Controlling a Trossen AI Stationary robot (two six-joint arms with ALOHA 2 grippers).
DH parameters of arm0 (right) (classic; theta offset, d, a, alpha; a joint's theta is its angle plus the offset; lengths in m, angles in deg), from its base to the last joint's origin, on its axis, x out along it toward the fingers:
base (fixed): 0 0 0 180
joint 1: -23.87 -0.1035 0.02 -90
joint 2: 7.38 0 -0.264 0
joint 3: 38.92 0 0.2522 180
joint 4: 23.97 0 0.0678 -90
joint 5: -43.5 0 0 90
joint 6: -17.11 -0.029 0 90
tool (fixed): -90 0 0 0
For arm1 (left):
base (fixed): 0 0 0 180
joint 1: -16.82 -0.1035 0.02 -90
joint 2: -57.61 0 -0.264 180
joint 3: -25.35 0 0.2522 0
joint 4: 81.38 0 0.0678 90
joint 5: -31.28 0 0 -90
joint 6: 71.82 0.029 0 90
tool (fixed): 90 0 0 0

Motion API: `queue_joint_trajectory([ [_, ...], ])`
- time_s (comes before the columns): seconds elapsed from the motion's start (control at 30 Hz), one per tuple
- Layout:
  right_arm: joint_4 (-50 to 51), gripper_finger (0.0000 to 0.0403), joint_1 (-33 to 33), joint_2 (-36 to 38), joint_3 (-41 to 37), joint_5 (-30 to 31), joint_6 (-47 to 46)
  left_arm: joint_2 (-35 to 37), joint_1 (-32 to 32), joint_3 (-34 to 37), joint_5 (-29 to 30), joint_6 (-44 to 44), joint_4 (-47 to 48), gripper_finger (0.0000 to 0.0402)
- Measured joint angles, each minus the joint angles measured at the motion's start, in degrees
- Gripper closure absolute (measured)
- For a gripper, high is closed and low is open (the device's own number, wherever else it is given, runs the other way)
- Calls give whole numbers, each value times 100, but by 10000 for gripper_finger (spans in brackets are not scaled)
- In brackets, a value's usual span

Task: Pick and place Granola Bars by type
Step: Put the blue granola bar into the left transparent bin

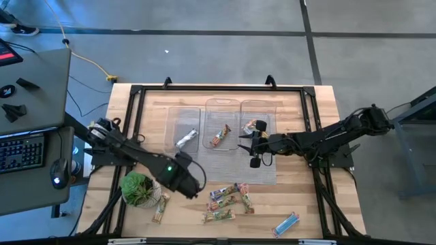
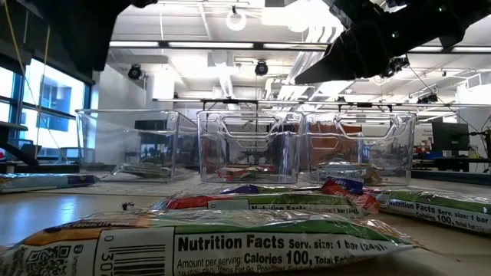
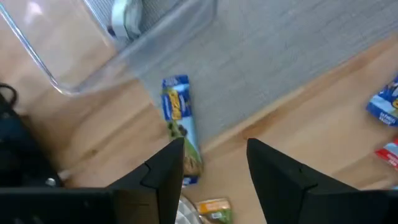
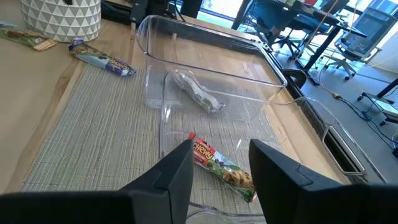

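Over bench, left gripper (image 3: 214, 171) hovering above blue bar (image 3: 181, 127), jaws open, empty; probably needing descent. Right gripper (image 4: 221, 168) waiting open over right tray.

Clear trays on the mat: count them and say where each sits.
3, side by side on the grey mat: left tray, middle tray, right tray. The right end effector hangs by the right tray. Each holds one bar.

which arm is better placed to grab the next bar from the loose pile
Left. The left claw hangs open over the near side of the table, right beside the loose granola bars, with a blue-wrapped bar just ahead of its fingers. The right claw, also open, is up over the clear trays, farther from the pile.
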Motion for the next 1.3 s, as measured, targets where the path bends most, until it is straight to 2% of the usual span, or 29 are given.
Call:
queue_joint_trajectory([
  [0.33,0,263,0,0,0,2,1,-9,155,919,-568,-136,-729,234],
  [0.57,0,263,0,0,0,3,0,-7,157,1571,-600,34,-951,234],
  [0.87,2,263,0,0,0,2,-1,-4,155,2263,-636,46,-1739,234],
  [1.3,1,263,0,0,0,2,-1,9,155,2835,-560,48,-2472,234],
])
